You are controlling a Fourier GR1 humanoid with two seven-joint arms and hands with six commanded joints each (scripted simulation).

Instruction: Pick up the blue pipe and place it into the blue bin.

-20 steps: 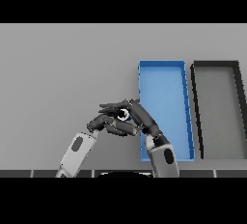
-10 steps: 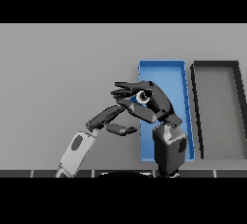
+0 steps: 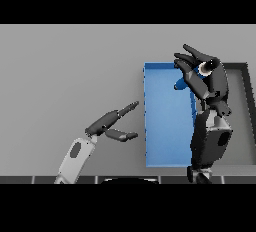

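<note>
The blue pipe (image 3: 186, 81) is held in my right hand (image 3: 204, 74), whose fingers curl round it; only a short blue stretch and a pale round end show between the fingers. The hand hangs over the far right side of the blue bin (image 3: 162, 121), above its right wall. My left hand (image 3: 111, 124) rests open over the table to the left of the bin, fingers straight and thumb spread, holding nothing.
A dark grey bin (image 3: 246, 91) stands directly to the right of the blue one, largely hidden behind my right arm (image 3: 210, 143). Bare grey table (image 3: 65, 76) spreads to the left and far side.
My right hand has carried the pipe up and to the right, from near the bin's left wall to over its far right side. The left hand has dropped back and opened.
</note>
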